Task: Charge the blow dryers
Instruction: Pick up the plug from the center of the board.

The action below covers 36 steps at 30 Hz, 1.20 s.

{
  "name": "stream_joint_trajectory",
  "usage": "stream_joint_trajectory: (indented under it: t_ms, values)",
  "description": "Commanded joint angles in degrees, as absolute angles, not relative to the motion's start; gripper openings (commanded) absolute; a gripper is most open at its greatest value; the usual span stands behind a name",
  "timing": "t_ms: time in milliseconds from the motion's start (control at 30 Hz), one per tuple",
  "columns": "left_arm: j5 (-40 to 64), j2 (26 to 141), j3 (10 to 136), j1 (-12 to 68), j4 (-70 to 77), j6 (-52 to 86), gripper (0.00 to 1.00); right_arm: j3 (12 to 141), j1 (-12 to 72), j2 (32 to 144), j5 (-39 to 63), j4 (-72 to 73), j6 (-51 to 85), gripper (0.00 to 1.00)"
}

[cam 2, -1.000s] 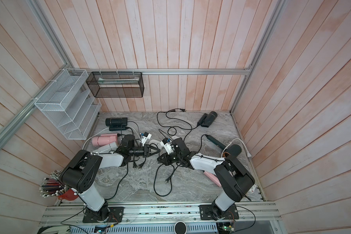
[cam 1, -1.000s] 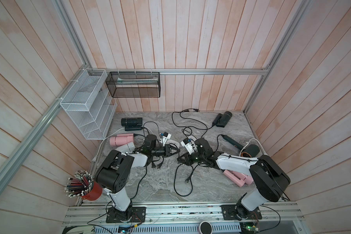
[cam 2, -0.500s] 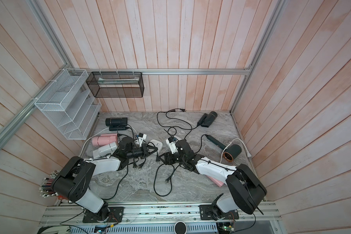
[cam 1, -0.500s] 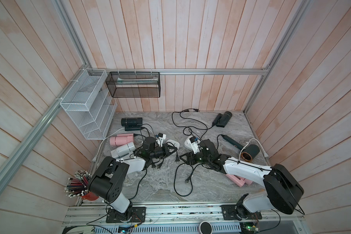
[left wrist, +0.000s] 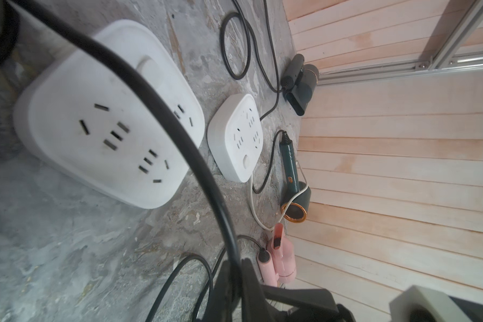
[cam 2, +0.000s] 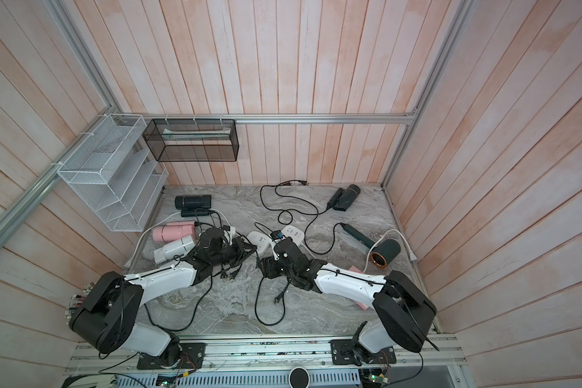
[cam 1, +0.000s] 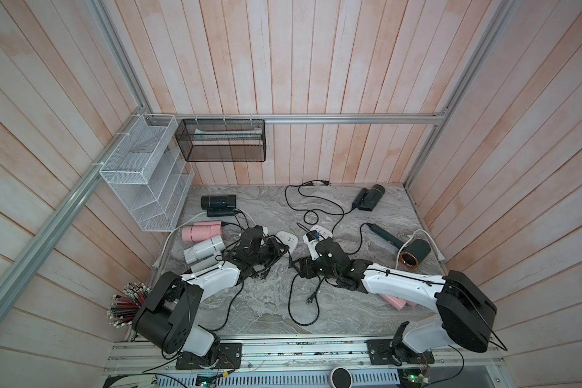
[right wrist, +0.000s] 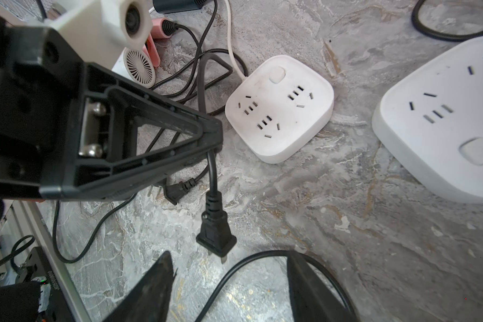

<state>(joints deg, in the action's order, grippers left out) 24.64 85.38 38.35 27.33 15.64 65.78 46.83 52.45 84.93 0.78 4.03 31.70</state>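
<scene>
Blow dryer cord [right wrist: 212,172] clamped in left hand [right wrist: 214,139].

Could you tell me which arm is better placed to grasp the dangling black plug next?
Probably right: the right gripper stands open beside the plug, while the left gripper pinches its cord.

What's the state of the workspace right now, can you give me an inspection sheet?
Surface: grey marbled tabletop, no spills seen.
Job's things: six blow dryers lying down, three dark, two pink, one light grey.
Clutter: pencil cup by the left front corner.
Grippers: left gripper shut on a black cord, its plug dangling; right gripper open, empty.
Cables: loose cords loop across the table; two white power strips, visible sockets empty.
Surroundings: plank walls, white wire rack, black mesh basket.
</scene>
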Motion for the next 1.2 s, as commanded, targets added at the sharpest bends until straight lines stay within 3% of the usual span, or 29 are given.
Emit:
stream_joint_trajectory:
  t_ms: [0,400,767,967,1167]
  values:
    - [22.0,84.8,40.4,27.5,12.0,66.8,0.11,49.6,54.4,87.3,-5.1,0.3,33.4,0.69]
    - [23.4,85.9,42.9,27.5,8.2,67.6,0.11,54.2,58.7,94.1,-11.4,-1.7,35.0,0.68]
    - [23.9,85.2,42.0,27.6,8.9,68.0,0.11,55.6,59.4,97.2,-13.8,-1.3,34.4,0.54]
    - [24.2,85.5,42.1,27.6,9.0,67.8,0.11,55.0,59.6,96.5,-14.6,-0.8,34.0,0.41]
    - [24.5,85.6,42.1,27.6,8.9,67.2,0.14,53.8,59.7,94.7,-15.0,-0.2,32.4,0.37]
